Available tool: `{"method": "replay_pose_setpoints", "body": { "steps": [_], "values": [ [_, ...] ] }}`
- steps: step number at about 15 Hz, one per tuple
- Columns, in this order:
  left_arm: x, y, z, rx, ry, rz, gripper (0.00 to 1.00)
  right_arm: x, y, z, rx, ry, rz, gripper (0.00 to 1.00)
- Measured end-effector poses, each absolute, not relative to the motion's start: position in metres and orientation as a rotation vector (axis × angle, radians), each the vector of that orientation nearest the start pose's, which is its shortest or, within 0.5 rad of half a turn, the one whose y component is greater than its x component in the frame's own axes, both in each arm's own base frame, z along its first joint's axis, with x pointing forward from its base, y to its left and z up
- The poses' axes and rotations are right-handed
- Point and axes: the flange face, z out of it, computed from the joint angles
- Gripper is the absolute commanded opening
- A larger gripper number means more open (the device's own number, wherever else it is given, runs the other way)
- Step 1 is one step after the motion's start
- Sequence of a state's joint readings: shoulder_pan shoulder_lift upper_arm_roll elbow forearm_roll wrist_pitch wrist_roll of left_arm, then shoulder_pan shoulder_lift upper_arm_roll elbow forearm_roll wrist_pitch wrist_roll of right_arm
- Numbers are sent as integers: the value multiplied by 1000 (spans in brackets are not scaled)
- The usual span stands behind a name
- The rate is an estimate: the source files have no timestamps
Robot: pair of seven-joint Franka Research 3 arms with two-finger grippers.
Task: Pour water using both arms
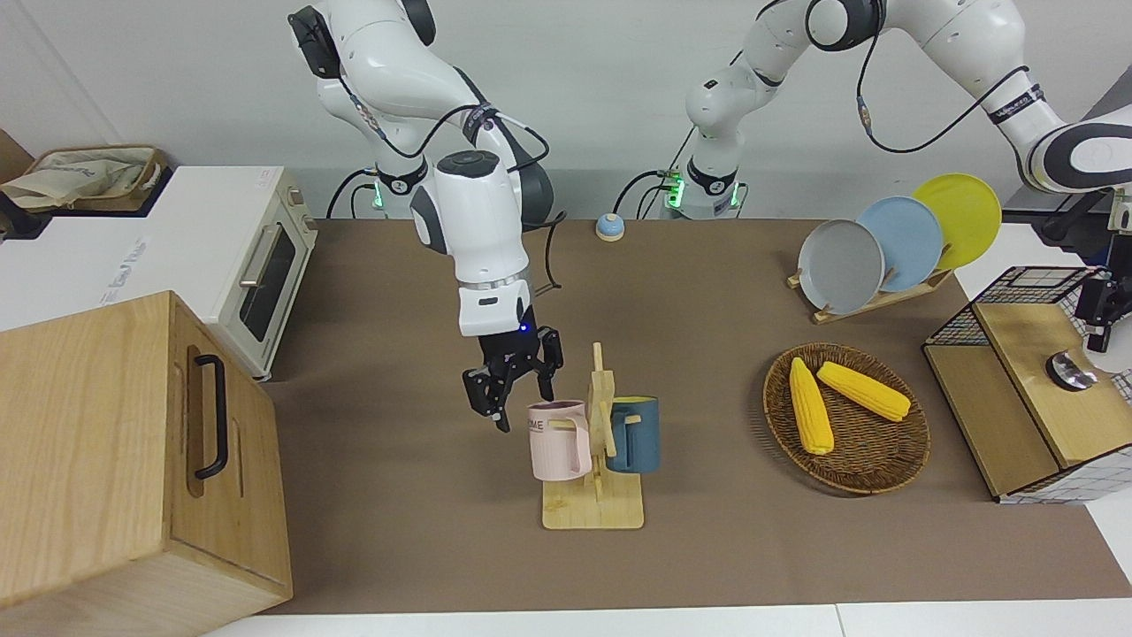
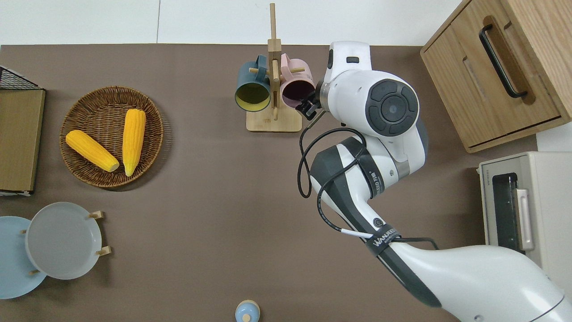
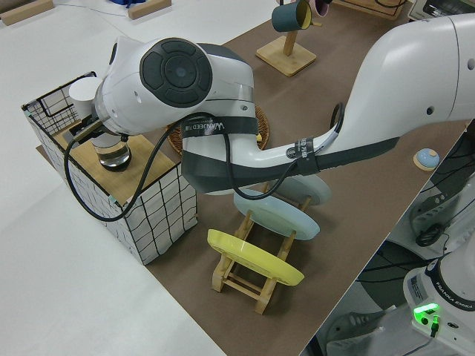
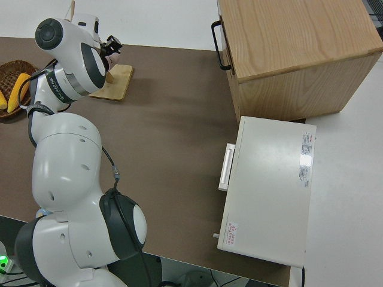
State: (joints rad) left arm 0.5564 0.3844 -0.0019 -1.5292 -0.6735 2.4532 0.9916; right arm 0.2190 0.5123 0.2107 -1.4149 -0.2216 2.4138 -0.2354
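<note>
A pink mug (image 1: 557, 442) and a dark blue mug (image 1: 635, 435) hang on a wooden mug rack (image 1: 592, 510) in the middle of the table. My right gripper (image 1: 523, 407) is open and empty, right beside the pink mug's rim (image 2: 297, 89), on the side toward the right arm's end; it also shows in the overhead view (image 2: 308, 106). My left gripper (image 1: 1104, 310) is by a tall white container with a clear lower part that stands on the wooden top of a wire crate (image 1: 1017, 398). Whether it touches the container is unclear.
A wooden cabinet (image 1: 133, 460) and a toaster oven (image 1: 256, 265) stand at the right arm's end. A wicker basket (image 1: 884, 482) with two corn cobs, a rack of three plates (image 1: 893, 243) and a small blue bell (image 1: 609, 227) are also on the table.
</note>
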Motion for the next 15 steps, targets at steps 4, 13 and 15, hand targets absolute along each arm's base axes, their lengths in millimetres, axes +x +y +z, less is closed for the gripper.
{"method": "replay_pose_setpoints", "body": {
  "steps": [4,13,15],
  "values": [
    [608,376,497,-2953,37,-1174,47,689,280,467,-2901,-1204,-834,705],
    [608,376,497,-2953,31,-1176,0,679,308,470,-2904,-1369,-890,515],
    [608,376,497,-2953,30,-1177,0,679,308,469,-2906,-1371,-890,448]
  ]
}}
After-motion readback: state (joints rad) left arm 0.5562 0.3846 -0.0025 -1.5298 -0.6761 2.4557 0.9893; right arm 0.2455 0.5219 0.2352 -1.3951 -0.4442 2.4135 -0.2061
